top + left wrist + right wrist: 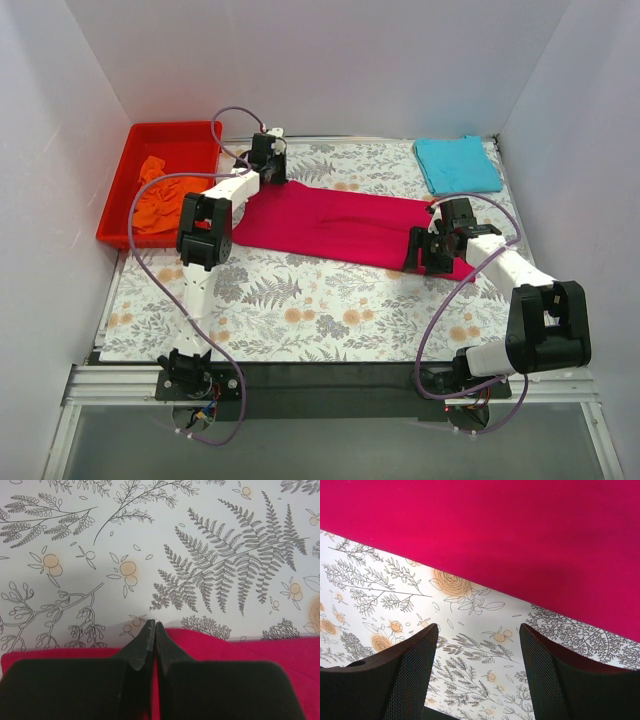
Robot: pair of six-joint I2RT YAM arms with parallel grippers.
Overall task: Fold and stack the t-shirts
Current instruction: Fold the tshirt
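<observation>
The crimson-pink t-shirt (340,225) lies folded into a long strip across the middle of the table. My left gripper (270,178) is at its far left edge, jaws pressed together with a strip of the pink cloth (250,650) between them; the fingertips (148,625) reach just past the hem. My right gripper (425,252) hovers open over the shirt's near right edge. In the right wrist view, only patterned tabletop lies between its fingers (420,655), and the shirt (495,530) is just beyond them. The turquoise t-shirt (457,163) lies folded at the back right. The orange t-shirt (158,205) is crumpled in the bin.
A red plastic bin (165,135) stands at the table's back left, beside the left arm. White walls close in on three sides. The floral table cover (300,310) stretches in front of the pink shirt down to the arm bases.
</observation>
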